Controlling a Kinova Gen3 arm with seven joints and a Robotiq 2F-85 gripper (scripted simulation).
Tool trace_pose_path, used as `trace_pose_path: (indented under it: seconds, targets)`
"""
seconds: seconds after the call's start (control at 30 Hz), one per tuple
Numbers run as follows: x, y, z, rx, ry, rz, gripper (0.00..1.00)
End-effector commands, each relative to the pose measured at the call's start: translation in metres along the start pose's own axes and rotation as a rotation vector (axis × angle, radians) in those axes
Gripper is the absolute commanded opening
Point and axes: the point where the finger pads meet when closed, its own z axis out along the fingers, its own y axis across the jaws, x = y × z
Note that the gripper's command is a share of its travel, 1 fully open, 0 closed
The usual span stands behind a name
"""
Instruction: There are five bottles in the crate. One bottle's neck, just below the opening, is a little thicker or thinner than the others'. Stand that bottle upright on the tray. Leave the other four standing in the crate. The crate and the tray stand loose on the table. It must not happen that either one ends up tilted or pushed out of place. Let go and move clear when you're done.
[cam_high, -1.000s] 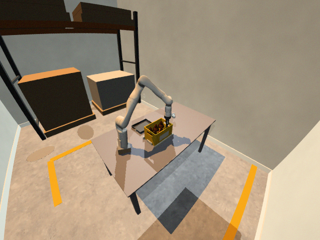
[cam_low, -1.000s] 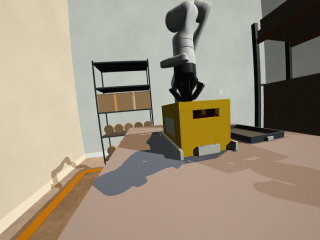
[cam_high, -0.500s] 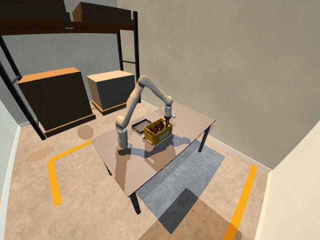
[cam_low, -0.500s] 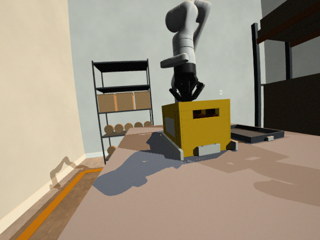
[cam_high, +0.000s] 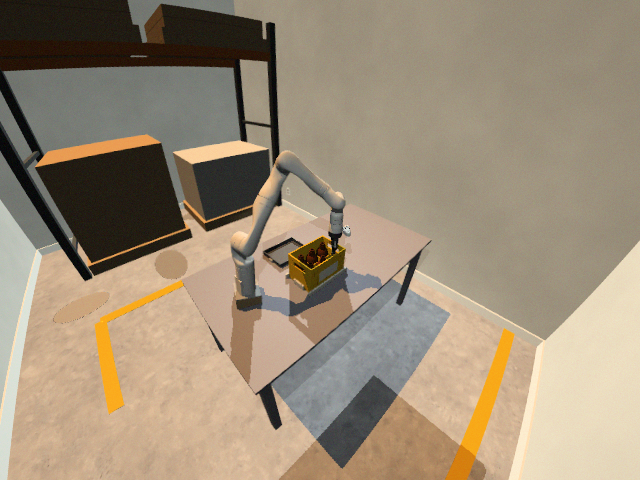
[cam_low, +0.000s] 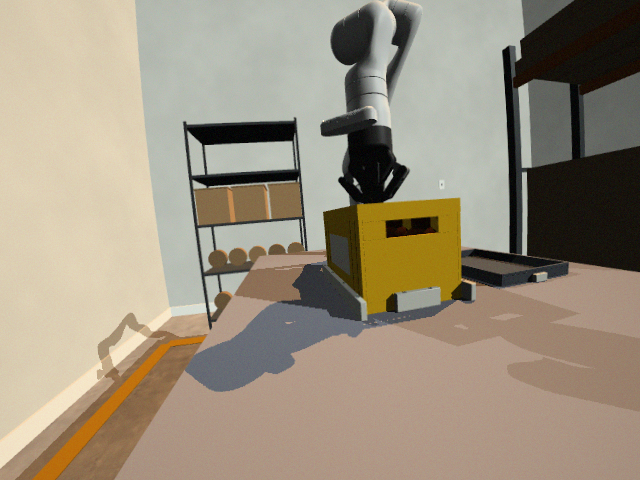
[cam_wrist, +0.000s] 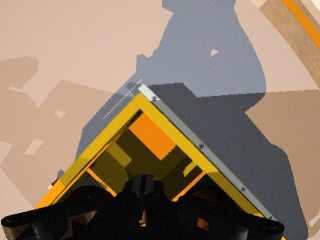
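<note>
The yellow crate (cam_high: 318, 266) stands on the table; it also shows in the exterior view (cam_low: 398, 253) and in the wrist view (cam_wrist: 160, 154). Brown bottles (cam_high: 314, 255) stand in it, and some show through its handle slot (cam_low: 412, 226). I cannot compare their necks from here. My gripper (cam_high: 334, 248) (cam_low: 372, 198) points straight down at the crate's far right corner, with its fingertips at rim height. In the wrist view the fingers (cam_wrist: 150, 190) are pressed together over a cell with a bare orange floor. Nothing shows between them. The dark tray (cam_high: 283, 251) (cam_low: 511, 266) lies beside the crate with nothing on it.
Grey stop blocks (cam_low: 417, 298) sit against the crate's base. The arm's base (cam_high: 247, 289) stands on the table left of the crate. A metal shelf with boxes (cam_low: 248, 206) stands beyond the table's end.
</note>
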Motion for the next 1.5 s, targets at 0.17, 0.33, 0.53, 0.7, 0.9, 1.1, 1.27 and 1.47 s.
trace_pose_path:
  seconds: [0.17,0.33,0.53,0.7,0.9,1.1,1.27,1.47]
  targets:
    - [0.0004,-0.0002,-0.0008,0.001,0.001,0.000,0.00]
    - [0.0004,-0.0002,-0.0008,0.001,0.001,0.000,0.64]
    - [0.0004,-0.0002,-0.0008,0.001,0.001,0.000,0.64]
    - [0.0004,-0.0002,-0.0008,0.001,0.001,0.000,0.64]
    - [0.0004,-0.0002,-0.0008,0.001,0.001,0.000,0.64]
    - [0.0004,-0.0002,-0.0008,0.001,0.001,0.000,0.64]
    - [0.0004,-0.0002,-0.0008,0.001,0.001,0.000,0.64]
    - [0.0004,-0.0002,-0.0009,0.001,0.001,0.000,0.64]
